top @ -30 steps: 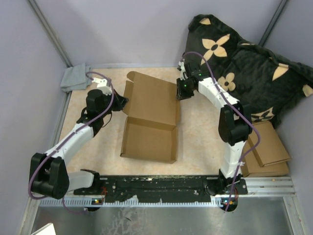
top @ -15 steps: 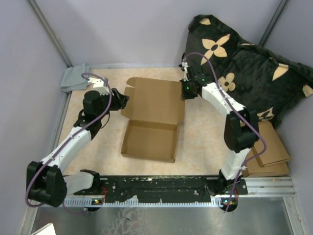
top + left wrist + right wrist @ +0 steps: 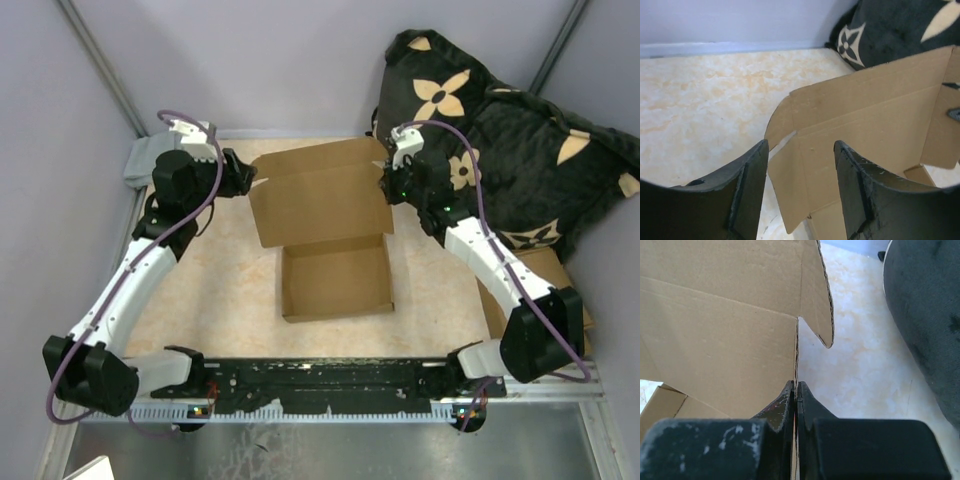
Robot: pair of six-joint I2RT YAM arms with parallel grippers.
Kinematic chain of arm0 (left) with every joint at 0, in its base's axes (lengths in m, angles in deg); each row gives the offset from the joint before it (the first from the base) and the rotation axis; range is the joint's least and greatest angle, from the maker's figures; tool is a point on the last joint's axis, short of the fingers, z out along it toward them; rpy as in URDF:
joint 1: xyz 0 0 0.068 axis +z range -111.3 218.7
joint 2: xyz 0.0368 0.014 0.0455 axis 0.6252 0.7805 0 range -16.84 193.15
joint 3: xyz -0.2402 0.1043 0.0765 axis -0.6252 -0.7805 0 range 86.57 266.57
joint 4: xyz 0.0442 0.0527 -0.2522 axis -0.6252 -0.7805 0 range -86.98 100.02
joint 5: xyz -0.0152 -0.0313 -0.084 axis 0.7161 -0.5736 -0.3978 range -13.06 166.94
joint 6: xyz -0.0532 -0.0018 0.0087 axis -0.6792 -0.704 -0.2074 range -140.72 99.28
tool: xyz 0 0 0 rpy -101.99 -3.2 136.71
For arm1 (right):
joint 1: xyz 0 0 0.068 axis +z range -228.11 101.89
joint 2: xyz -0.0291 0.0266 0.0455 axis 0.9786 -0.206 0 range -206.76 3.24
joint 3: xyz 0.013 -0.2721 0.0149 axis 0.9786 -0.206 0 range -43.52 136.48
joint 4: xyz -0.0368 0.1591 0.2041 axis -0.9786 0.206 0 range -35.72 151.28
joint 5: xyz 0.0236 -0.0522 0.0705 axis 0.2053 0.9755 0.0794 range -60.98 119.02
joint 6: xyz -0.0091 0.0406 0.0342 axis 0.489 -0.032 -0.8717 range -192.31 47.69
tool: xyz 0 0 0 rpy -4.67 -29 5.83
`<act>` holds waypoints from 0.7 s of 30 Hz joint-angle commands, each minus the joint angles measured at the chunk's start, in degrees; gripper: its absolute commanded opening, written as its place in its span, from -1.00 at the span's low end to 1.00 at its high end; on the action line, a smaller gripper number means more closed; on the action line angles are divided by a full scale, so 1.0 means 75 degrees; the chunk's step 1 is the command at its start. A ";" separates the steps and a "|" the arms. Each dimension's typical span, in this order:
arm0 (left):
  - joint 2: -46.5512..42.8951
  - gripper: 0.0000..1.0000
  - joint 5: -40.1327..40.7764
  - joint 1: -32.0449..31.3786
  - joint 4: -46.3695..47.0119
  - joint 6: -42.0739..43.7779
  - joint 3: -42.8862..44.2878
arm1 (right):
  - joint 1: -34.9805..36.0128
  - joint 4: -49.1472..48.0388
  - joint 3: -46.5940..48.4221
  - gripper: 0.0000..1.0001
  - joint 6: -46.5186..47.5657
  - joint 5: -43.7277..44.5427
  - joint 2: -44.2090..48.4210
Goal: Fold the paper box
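The brown paper box sits mid-table with its tray folded up and its lid standing tilted at the far side. My right gripper is shut on the lid's right side flap; the right wrist view shows the cardboard edge pinched at the gripper, with the lid panel to its left. My left gripper is open just left of the lid. In the left wrist view its fingers frame the lid's left flap without touching it.
A black cushion with tan flowers leans at the back right, close to the right arm. A stack of flat cardboard lies at the right edge. A grey cloth lies in the back left corner. Walls enclose the table.
My left gripper let go of the lid's left edge and opened, drawing back toward the corner. My right gripper shut on the right flap; the box shifted right and the lid rose.
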 commanded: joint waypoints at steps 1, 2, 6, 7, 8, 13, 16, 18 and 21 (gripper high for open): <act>0.0390 0.19 -0.1110 -0.0033 -0.1231 0.0384 0.0598 | 0.0060 -0.0998 -0.0169 -1.00 0.0072 -0.0177 0.0400; 0.0396 0.17 -0.1246 -0.0024 -0.1403 0.0391 0.0654 | 0.0060 -0.0988 -0.0231 -1.00 0.0050 -0.0173 0.0460; 0.0206 0.16 -0.1369 -0.0033 -0.2186 0.0564 0.0599 | 0.0066 -0.1162 -0.0646 -1.00 -0.0084 -0.0162 0.0766; 0.0114 0.17 -0.1289 -0.0033 -0.2321 0.0620 0.0556 | 0.0068 -0.1198 -0.0752 -1.00 -0.0105 -0.0197 0.0837; 0.0043 0.19 -0.1225 -0.0033 -0.2401 0.0680 0.0447 | 0.0066 -0.1248 -0.0840 -1.00 -0.0119 -0.0238 0.0917; -0.0139 0.19 -0.0831 -0.0030 -0.2278 0.0827 0.0100 | 0.0065 -0.1680 -0.1389 -1.00 -0.0199 -0.0517 0.1249; -0.0034 0.19 -0.0637 -0.0033 -0.2164 0.0843 0.0088 | 0.0072 -0.1841 -0.1623 -0.99 -0.0254 -0.0726 0.1424; 0.0124 0.19 -0.0534 -0.0033 -0.2104 0.0867 0.0125 | 0.0072 -0.1963 -0.1798 -0.99 -0.0288 -0.0875 0.1531; 0.0466 0.18 -0.0486 -0.0033 -0.2113 0.0971 0.0257 | 0.0063 -0.2041 -0.1929 -0.98 -0.0310 -0.1036 0.1690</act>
